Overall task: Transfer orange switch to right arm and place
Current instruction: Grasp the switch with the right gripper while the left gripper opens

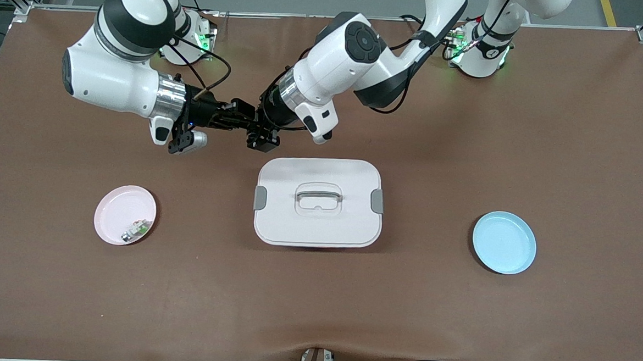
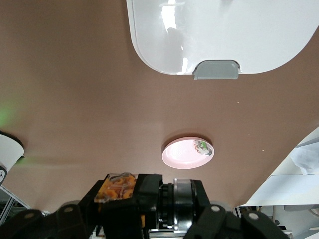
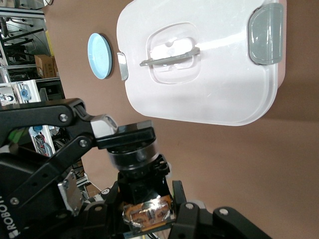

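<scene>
The orange switch (image 1: 246, 120) is held in the air between both grippers, over the table just past the white box toward the robots' bases. My left gripper (image 1: 256, 126) is shut on its black cylindrical end, which shows with a silver ring in the left wrist view (image 2: 182, 199). My right gripper (image 1: 236, 115) is shut on its orange end, seen between its jaws in the right wrist view (image 3: 148, 213). The switch body (image 3: 132, 149) runs from my right gripper (image 3: 147, 219) to the left gripper's fingers (image 3: 103, 125). Its orange end (image 2: 117, 186) also shows in the left wrist view.
A white lidded box (image 1: 275, 222) with a handle and grey clips sits mid-table. A pink plate (image 1: 108, 208) holding a small green-white-silver part (image 1: 137, 228) lies toward the right arm's end. A blue plate (image 1: 504, 242) lies toward the left arm's end.
</scene>
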You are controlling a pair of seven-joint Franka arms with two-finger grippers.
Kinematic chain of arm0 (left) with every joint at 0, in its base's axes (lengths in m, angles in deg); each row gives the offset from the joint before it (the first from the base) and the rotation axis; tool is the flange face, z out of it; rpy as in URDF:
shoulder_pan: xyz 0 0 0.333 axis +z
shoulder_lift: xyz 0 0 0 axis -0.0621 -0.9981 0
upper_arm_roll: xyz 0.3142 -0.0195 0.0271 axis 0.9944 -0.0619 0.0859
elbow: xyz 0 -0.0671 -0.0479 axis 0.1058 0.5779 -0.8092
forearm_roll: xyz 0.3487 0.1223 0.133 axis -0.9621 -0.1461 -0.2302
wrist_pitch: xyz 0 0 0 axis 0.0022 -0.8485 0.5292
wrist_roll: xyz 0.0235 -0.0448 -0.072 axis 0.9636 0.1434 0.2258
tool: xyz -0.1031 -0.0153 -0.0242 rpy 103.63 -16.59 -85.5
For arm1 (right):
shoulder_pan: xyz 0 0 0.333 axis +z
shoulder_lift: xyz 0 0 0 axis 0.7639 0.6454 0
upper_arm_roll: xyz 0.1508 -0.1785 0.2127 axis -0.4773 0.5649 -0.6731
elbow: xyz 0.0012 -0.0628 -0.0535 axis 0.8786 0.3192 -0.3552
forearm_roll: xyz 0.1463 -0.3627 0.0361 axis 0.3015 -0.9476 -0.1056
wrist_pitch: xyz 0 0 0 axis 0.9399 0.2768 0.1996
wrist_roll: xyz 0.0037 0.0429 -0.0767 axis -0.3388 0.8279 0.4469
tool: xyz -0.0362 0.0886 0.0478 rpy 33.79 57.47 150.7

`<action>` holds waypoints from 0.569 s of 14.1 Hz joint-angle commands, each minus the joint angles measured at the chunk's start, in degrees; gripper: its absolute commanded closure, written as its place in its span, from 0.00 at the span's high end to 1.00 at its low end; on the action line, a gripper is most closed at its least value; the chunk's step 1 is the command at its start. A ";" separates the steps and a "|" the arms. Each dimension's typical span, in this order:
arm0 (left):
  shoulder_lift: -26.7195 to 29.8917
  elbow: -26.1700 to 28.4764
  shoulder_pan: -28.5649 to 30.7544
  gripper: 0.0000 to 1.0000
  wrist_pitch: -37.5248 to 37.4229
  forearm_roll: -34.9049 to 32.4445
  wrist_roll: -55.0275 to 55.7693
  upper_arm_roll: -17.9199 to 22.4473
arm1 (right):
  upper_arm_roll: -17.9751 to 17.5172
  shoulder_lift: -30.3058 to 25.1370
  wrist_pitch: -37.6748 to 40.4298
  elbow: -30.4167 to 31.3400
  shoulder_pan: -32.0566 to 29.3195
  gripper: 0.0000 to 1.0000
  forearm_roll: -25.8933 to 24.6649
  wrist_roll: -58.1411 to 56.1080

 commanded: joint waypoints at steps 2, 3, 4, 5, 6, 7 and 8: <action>0.03 -0.54 -0.44 0.68 -0.80 -2.46 0.84 0.81 | 0.63 0.86 0.17 -2.04 -0.51 0.00 -4.37 1.16; 0.12 -0.54 -0.52 0.92 -0.80 -2.46 0.84 0.81 | 0.63 1.12 0.17 -2.22 -0.51 0.00 -5.34 1.07; 0.03 -0.54 -0.53 1.00 -0.80 -2.46 0.84 0.81 | 0.63 1.21 0.17 -2.49 -0.51 0.00 -6.22 1.07; 0.03 -0.54 -0.53 1.00 -0.80 -2.46 0.84 0.81 | 0.63 1.38 0.17 -2.58 -0.51 0.00 -6.41 1.07; 0.12 -0.54 -0.44 1.00 -0.80 -2.46 0.93 0.81 | 0.63 1.47 0.26 -2.66 -0.51 0.00 -6.41 1.07; 0.12 -0.54 -0.44 1.00 -0.80 -2.46 0.93 0.81 | 0.63 1.47 0.17 -2.75 -0.51 0.00 -6.41 1.07; 0.21 -0.63 -0.44 1.00 -0.80 -2.46 0.84 0.90 | 0.63 1.47 0.17 -2.75 -0.51 0.00 -6.50 0.90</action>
